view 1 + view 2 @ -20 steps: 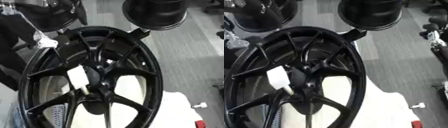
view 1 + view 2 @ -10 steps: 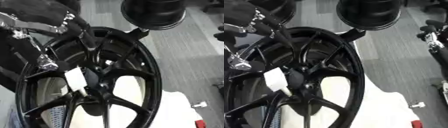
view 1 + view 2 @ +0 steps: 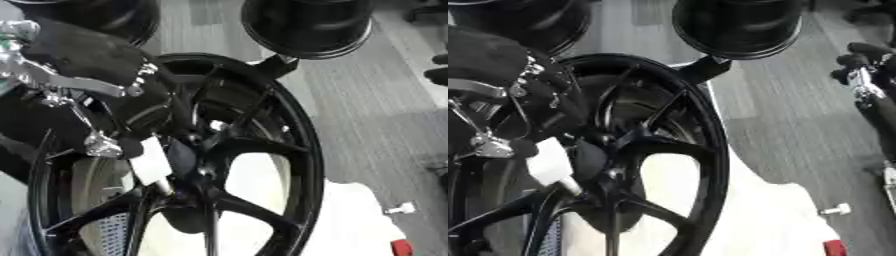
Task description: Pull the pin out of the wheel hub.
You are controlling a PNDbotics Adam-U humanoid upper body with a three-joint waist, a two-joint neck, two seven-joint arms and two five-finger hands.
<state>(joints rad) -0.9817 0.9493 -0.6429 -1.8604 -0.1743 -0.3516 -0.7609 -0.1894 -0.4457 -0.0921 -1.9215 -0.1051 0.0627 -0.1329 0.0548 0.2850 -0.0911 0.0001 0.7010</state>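
I count three black wheels: the big wheel hub (image 3: pixel 262 150) lying in front of me on the white table (image 3: pixel 359 215), and two more rims standing behind it, the far right rim (image 3: pixel 306 25) and the far left rim (image 3: pixel 114 17), the latter mostly hidden by my arm. The near wheel has spokes running out from a dark centre (image 3: pixel 188 155), and through the gaps between them I see the white surface below and, at the near left, a perforated grey patch (image 3: pixel 109 235). A white pin (image 3: pixel 150 161) sits just left of that centre; its long axis runs from far-left to near-right, its narrow lower end pointing down toward the middle of the hub. My left hand (image 3: pixel 105 145) comes in from the left over the spokes, black with silver links, its fingertip (image 3: pixel 98 146) just beside the upper left of the pin; I cannot tell whether the fingers are spread or closed on anything. My right hand (image 3: pixel 864 75) shows at the right edge of the right eye view, well apart from the wheel, and its finger pose is also unclear. At the table's near right lie one small white bolt-like piece (image 3: pixel 401 208) on the grey floor and one red object (image 3: pixel 401 247) at the edge.
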